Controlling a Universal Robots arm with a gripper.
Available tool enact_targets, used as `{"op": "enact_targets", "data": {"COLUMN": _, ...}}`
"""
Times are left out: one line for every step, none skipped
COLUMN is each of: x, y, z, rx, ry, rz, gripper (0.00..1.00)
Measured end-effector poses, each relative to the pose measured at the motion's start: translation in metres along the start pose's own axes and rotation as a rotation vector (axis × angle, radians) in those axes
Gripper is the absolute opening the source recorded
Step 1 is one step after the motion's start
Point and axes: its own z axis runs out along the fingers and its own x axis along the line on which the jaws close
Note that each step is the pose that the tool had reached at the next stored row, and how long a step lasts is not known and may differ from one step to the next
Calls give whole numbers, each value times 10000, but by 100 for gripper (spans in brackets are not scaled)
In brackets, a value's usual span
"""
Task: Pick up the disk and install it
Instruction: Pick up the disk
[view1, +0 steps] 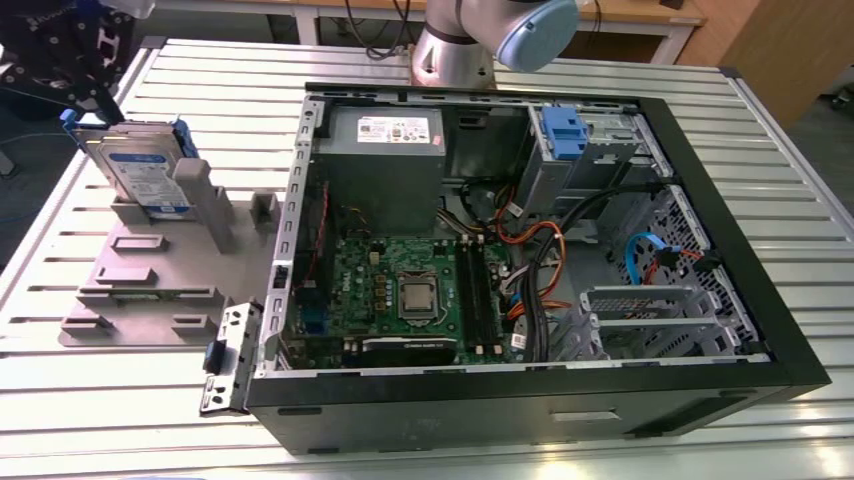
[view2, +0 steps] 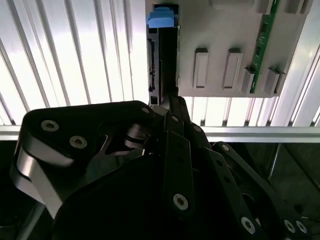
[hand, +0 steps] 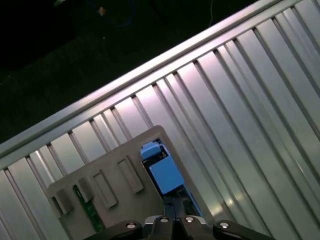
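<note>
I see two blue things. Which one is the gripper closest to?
The disk standing in the grey stand, outside the computer case. The gripper is right at its top edge. The other blue carrier sits inside the case, well away.

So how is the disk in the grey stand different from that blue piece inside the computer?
The disk stands on edge in the grey holder stand, outside the computer case; the blue-handled drive carrier sits inside, atop the grey metal cage. The disk shows a labelled silver face; the carrier shows mostly blue plastic. The gripper hangs right above the disk, far from the carrier. Both carry blue plastic.
</note>
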Motion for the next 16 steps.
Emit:
{"op": "enact_targets", "data": {"x": 0, "y": 0, "z": 1, "rx": -6, "ry": 9, "rz": -190, "gripper": 11}}
{"op": "enact_targets", "data": {"x": 0, "y": 0, "z": 2, "rx": -11, "ry": 16, "rz": -369, "gripper": 11}}
{"op": "enact_targets", "data": {"x": 0, "y": 0, "z": 4, "rx": -15, "ry": 24, "rz": -549, "gripper": 11}}
{"op": "enact_targets", "data": {"x": 0, "y": 0, "z": 6, "rx": -21, "ry": 33, "rz": -728, "gripper": 11}}
{"op": "enact_targets", "data": {"x": 0, "y": -1, "z": 7, "rx": -26, "ry": 42, "rz": -909, "gripper": 11}}
{"op": "enact_targets", "data": {"x": 0, "y": -1, "z": 10, "rx": -31, "ry": 50, "rz": -1088, "gripper": 11}}
{"op": "enact_targets", "data": {"x": 0, "y": -1, "z": 12, "rx": -36, "ry": 58, "rz": -1268, "gripper": 11}}
{"op": "enact_targets", "data": {"x": 0, "y": -1, "z": 16, "rx": -40, "ry": 65, "rz": -1464, "gripper": 11}}
{"op": "enact_targets", "data": {"x": 1, "y": -1, "z": 18, "rx": -45, "ry": 74, "rz": -1643, "gripper": 11}}
{"op": "enact_targets", "data": {"x": 1, "y": -1, "z": 20, "rx": -50, "ry": 82, "rz": -1824, "gripper": 11}}
{"op": "enact_targets", "data": {"x": 1, "y": -1, "z": 22, "rx": -54, "ry": 89, "rz": -2002, "gripper": 11}}
{"op": "enact_targets", "data": {"x": 1, "y": -1, "z": 24, "rx": -60, "ry": 98, "rz": -2182, "gripper": 11}}
{"op": "enact_targets", "data": {"x": 1, "y": -1, "z": 25, "rx": -64, "ry": 105, "rz": -2354, "gripper": 11}}
{"op": "enact_targets", "data": {"x": 1, "y": -1, "z": 25, "rx": -69, "ry": 112, "rz": -2506, "gripper": 11}}
{"op": "enact_targets", "data": {"x": 1, "y": -1, "z": 25, "rx": -69, "ry": 113, "rz": -2532, "gripper": 11}}
{"op": "enact_targets", "data": {"x": 1, "y": -1, "z": 25, "rx": -69, "ry": 113, "rz": -2540, "gripper": 11}}
